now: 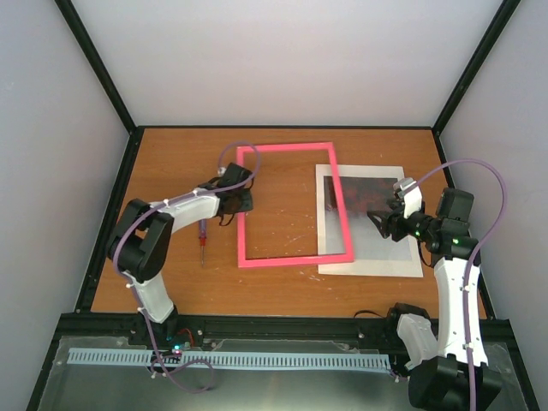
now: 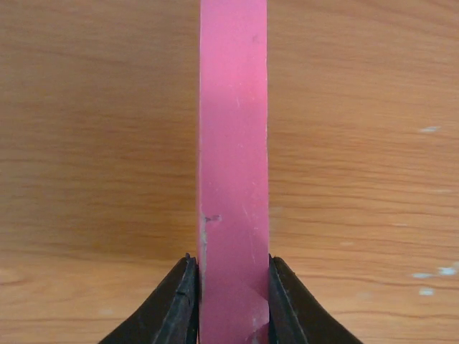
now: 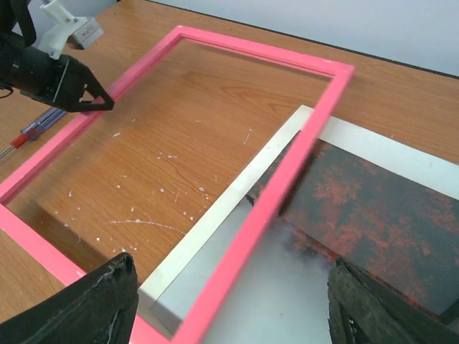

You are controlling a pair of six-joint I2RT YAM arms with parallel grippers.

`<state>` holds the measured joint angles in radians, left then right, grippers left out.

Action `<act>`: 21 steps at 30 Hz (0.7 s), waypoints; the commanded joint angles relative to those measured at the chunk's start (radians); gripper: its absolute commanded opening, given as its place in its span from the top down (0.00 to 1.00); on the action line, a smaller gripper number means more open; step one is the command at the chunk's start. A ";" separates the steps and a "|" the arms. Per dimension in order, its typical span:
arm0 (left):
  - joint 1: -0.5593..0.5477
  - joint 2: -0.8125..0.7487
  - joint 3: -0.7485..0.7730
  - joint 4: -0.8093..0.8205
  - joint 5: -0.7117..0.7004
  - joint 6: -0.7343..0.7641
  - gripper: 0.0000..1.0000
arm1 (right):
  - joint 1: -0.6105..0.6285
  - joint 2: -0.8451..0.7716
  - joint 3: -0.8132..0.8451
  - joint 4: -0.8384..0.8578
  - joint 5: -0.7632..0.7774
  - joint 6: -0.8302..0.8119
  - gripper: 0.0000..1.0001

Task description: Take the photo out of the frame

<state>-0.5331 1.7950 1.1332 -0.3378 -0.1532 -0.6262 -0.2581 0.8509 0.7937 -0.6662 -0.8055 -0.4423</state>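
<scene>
The frame (image 2: 233, 143) sits between the left gripper's (image 2: 233, 304) fingers, touching both, and a screwdriver (image 1: 202, 242) lies just outside them. Below the right gripper's (image 3: 229, 272) fingers lies the photo (image 3: 373, 215) on a sheet (image 1: 377, 264), under the frame's other rail.

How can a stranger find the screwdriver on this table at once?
Find the big pink frame on the table. Left of it, apart from it, lies the screwdriver. It alone is small and thin, with a blue and red handle.

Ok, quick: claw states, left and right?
Left claw: shut on the thin bright pink rectangular picture frame.
Right claw: open, holding nothing.
</scene>
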 commanded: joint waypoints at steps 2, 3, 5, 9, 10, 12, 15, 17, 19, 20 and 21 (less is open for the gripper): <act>0.109 -0.082 -0.074 0.161 0.048 0.132 0.99 | 0.003 -0.003 0.004 -0.003 -0.023 -0.011 0.30; 0.125 -0.080 -0.081 0.166 0.049 0.152 0.99 | 0.003 -0.001 0.004 -0.003 -0.022 -0.012 0.30; 0.156 -0.077 -0.100 0.205 0.055 0.198 0.99 | 0.003 0.002 0.004 -0.003 -0.021 -0.013 0.30; 0.208 -0.064 -0.123 0.255 0.065 0.257 0.99 | 0.003 0.009 0.003 -0.003 -0.021 -0.014 0.30; 0.227 -0.060 -0.125 0.262 0.074 0.264 0.99 | 0.002 0.010 0.003 -0.004 -0.022 -0.016 0.30; 0.265 -0.052 -0.132 0.281 0.099 0.275 0.99 | 0.002 0.012 0.002 -0.005 -0.022 -0.018 0.30; 0.313 -0.042 -0.141 0.308 0.137 0.302 0.99 | 0.003 0.013 0.002 -0.006 -0.021 -0.019 0.29; 0.334 -0.026 -0.134 0.314 0.160 0.313 0.99 | 0.002 0.014 0.000 -0.004 -0.020 -0.018 0.29; 0.349 -0.011 -0.123 0.318 0.179 0.318 0.99 | 0.002 0.015 0.000 -0.003 -0.018 -0.018 0.29; 0.354 -0.001 -0.111 0.317 0.186 0.324 0.99 | 0.002 0.016 -0.001 -0.003 -0.018 -0.019 0.29; 0.359 0.011 -0.100 0.311 0.189 0.329 0.99 | 0.003 0.017 0.000 -0.003 -0.018 -0.019 0.29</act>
<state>-0.1974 1.7763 0.9840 -0.1135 -0.0292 -0.3367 -0.2581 0.8635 0.7933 -0.6659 -0.8085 -0.4492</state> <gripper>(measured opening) 0.232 0.705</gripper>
